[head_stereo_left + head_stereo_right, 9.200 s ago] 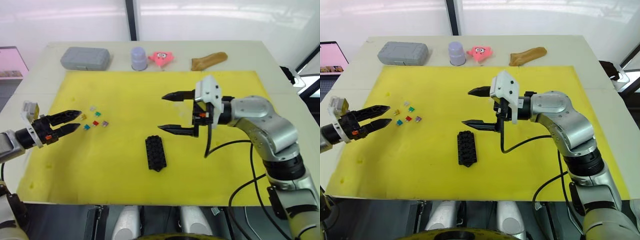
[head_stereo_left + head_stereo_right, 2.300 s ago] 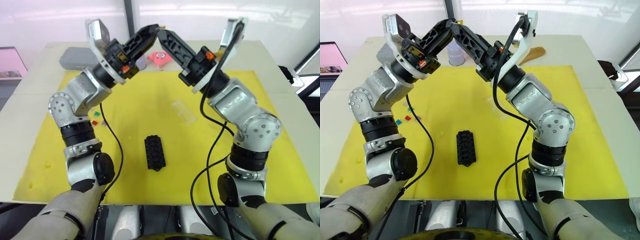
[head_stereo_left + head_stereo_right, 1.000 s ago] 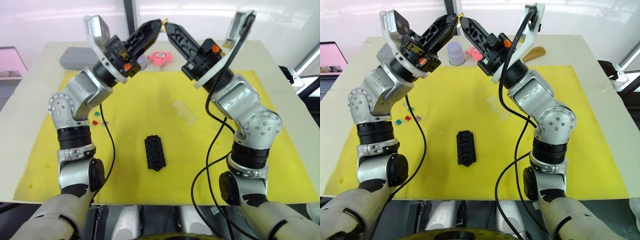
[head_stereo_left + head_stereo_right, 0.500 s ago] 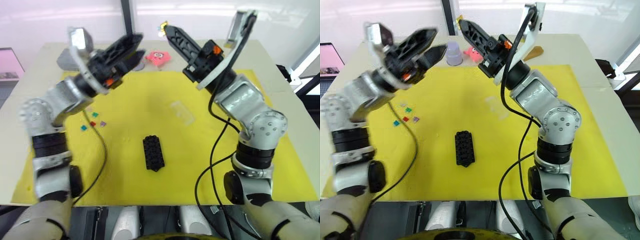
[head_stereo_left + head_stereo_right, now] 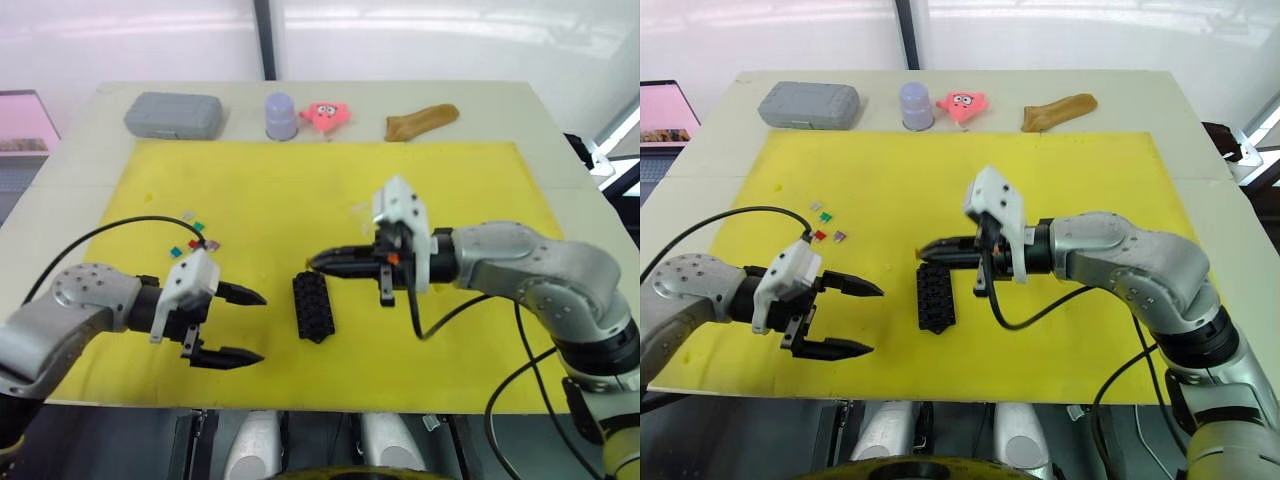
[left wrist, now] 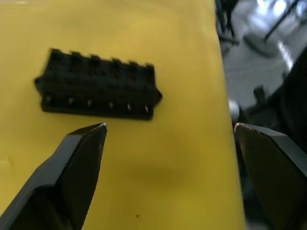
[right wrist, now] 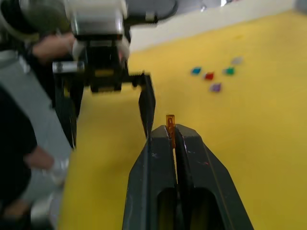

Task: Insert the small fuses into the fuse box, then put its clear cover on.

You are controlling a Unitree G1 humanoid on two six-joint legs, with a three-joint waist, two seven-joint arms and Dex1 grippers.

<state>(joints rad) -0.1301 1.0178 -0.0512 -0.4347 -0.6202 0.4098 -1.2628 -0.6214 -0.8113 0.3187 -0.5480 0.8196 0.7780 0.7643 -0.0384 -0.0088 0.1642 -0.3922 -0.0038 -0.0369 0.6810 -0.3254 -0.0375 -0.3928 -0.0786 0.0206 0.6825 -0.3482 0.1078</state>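
Your right gripper [image 7: 171, 130] is closed on an orange fuse [image 7: 170, 123], which sticks out between the two fingertips. It hangs well above the far end of the fuse box [image 5: 313, 306]. The box lies on the yellow mat [image 5: 460, 190], in the middle near the front. Your left gripper [image 5: 245, 326] is wide open and holds nothing; it stands just beside the box on its left side. The other small fuses [image 5: 827, 225] lie in a loose group on the mat, further left and back, well apart from the box.
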